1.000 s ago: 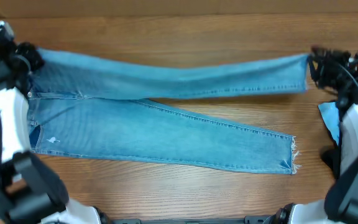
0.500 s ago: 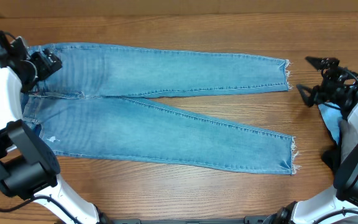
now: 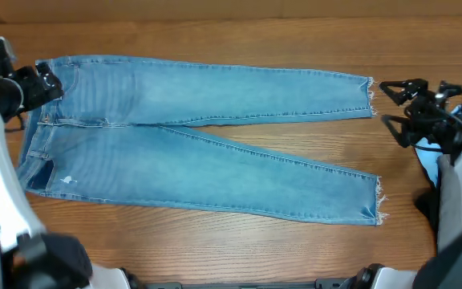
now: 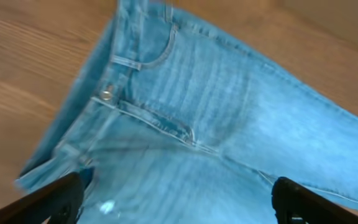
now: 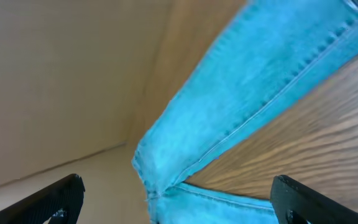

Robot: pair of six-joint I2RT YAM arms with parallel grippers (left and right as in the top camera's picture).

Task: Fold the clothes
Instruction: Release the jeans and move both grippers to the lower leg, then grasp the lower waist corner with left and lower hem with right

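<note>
The light-blue jeans (image 3: 215, 144) lie flat on the wooden table, waist at the left and both frayed hems at the right, the legs spread in a narrow V. My left gripper (image 3: 48, 83) hovers open at the waistband's upper corner. In the left wrist view the button (image 4: 106, 94) and front pocket show, and the left gripper (image 4: 179, 208) holds nothing between its wide fingers (image 4: 55, 199). My right gripper (image 3: 386, 103) stands open just right of the upper leg's hem (image 3: 370, 96), apart from it. The right wrist view shows a stitched denim leg (image 5: 260, 81) beyond the empty right gripper (image 5: 179, 205).
A pale-blue garment (image 3: 427, 156) lies at the table's right edge, partly under my right arm. Bare wood (image 3: 215, 249) runs along the front of the table below the lower leg. A small rip (image 3: 69, 181) marks the thigh at the left.
Both grippers have opened and let go of the upper leg and waist, which they held stretched. The jeans now lie flat, and both grippers have drawn slightly away.
</note>
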